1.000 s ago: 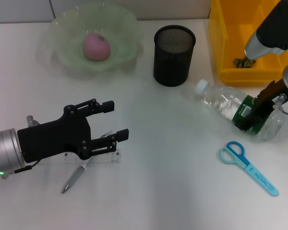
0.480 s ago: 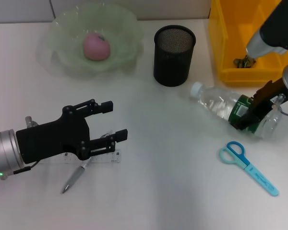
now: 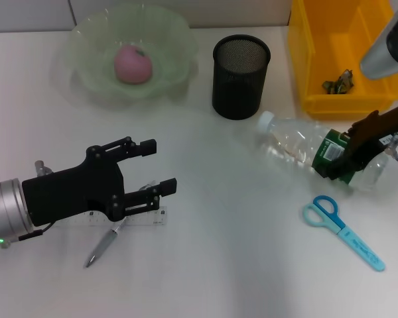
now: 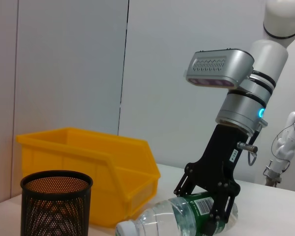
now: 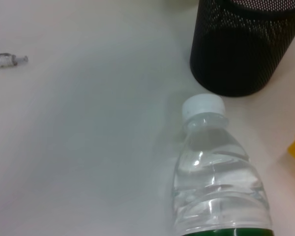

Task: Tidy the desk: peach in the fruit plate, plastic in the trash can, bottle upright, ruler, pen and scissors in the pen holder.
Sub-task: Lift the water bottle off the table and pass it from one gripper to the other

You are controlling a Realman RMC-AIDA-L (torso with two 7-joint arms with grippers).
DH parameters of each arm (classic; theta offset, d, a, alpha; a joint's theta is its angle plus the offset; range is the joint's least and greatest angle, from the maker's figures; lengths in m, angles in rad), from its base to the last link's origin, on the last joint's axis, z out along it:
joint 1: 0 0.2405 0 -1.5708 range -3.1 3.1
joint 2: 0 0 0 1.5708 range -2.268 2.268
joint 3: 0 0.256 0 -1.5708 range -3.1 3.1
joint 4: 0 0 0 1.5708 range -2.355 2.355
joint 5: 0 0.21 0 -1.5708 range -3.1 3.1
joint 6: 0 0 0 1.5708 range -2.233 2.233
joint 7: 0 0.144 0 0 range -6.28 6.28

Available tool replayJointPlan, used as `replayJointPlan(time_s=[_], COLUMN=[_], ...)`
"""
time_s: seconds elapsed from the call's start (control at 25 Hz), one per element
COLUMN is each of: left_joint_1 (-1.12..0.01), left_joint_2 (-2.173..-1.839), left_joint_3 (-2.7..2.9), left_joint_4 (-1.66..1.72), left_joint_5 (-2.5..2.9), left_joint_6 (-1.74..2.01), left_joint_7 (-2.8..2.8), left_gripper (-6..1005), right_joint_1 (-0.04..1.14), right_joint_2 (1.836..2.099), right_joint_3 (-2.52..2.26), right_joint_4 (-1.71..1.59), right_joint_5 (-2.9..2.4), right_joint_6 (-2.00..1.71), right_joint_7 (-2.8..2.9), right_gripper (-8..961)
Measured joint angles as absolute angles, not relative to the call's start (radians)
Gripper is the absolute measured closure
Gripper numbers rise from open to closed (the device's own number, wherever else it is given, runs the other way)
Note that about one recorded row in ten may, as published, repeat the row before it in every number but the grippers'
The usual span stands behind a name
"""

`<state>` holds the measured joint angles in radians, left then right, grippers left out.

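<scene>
Pen holder [image 3: 241, 76] crowds bottle [image 3: 298, 147] cap; open desk [image 3: 225, 238] frontward.

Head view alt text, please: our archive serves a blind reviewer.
The right claw grips a lying bottle at its green label, beside the black pen holder and yellow bin. The left claw hovers open over a ruler and pen; scissors lie at right, a peach in the plate.

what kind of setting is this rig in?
Probably an office or lab desk staged for a tidy-up demo: white table against plain wall panels, black mesh pen holder, scissors and ruler, plus a yellow parts bin used as trash can.
</scene>
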<state>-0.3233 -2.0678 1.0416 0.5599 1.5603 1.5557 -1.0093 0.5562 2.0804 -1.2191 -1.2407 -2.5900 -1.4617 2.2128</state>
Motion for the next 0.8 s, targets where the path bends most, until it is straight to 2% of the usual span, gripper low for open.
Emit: replayJointPlan(time_s=[0.2, 0.52, 0.8], left_joint_1=[-0.327, -0.325, -0.318], left_joint_2=[-2.069, -2.069, -2.069], left_joint_3=[1.042, 1.042, 1.042], left_joint_4=[0.56, 0.56, 0.557], left_joint_5=[1.56, 1.546, 1.468], left_joint_6=[1.556, 1.566, 1.609], left_joint_7=[-1.009, -1.016, -1.031], left_gripper=[313, 318, 321], right_joint_1=[0.522, 0.386, 0.294], right_joint_2=[2.081, 2.083, 2.083], right_joint_3=[-1.212, -1.207, -1.131], right_joint_4=[-1.27, -1.395, -1.377], right_joint_5=[-2.535, -2.298, -1.998], right_joint_6=[-1.461, -1.455, -1.457], right_joint_7=[2.174, 2.041, 1.818], right_gripper=[191, 191, 192])
